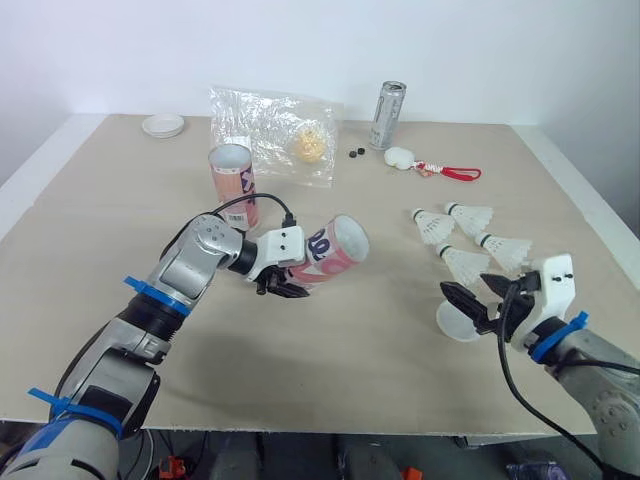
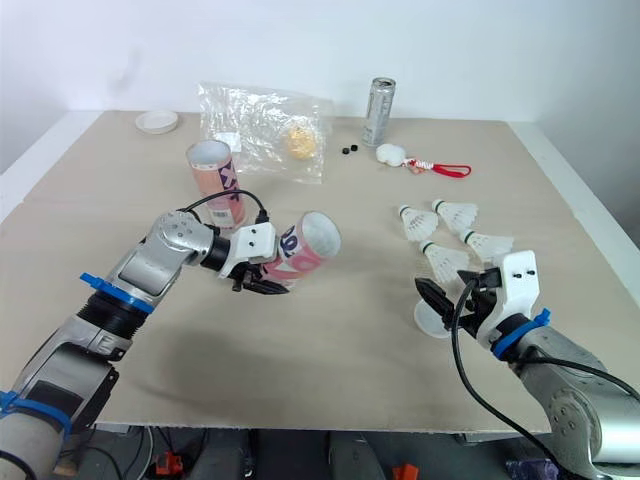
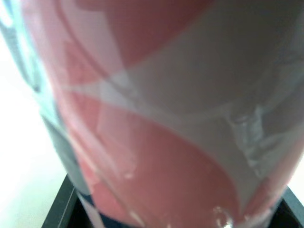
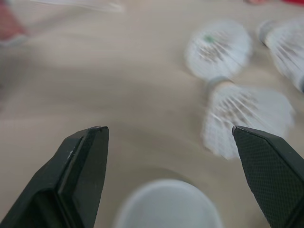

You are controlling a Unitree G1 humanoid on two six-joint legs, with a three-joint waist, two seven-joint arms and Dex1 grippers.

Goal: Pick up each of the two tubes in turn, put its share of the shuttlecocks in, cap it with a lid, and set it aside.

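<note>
My left gripper [image 1: 281,284] is shut on a pink and white tube [image 1: 330,254], held tilted just above the table with its open mouth facing right; the same tube [image 3: 156,118] shows close up in the left wrist view. A second matching tube [image 1: 233,180] stands upright behind it. Several white shuttlecocks [image 1: 466,262] lie on the right of the table. My right gripper [image 1: 466,290] is open at the front right, just above a white lid [image 1: 455,322]. In the right wrist view the lid [image 4: 168,204] lies between the fingers and the nearest shuttlecock [image 4: 242,114] just beyond.
Another white lid [image 1: 163,125] sits at the far left back. A clear plastic bag [image 1: 285,130], a silver can [image 1: 388,115], two small black pieces [image 1: 355,153] and a white charm on a red strap [image 1: 430,165] lie along the back of the table [image 1: 330,380].
</note>
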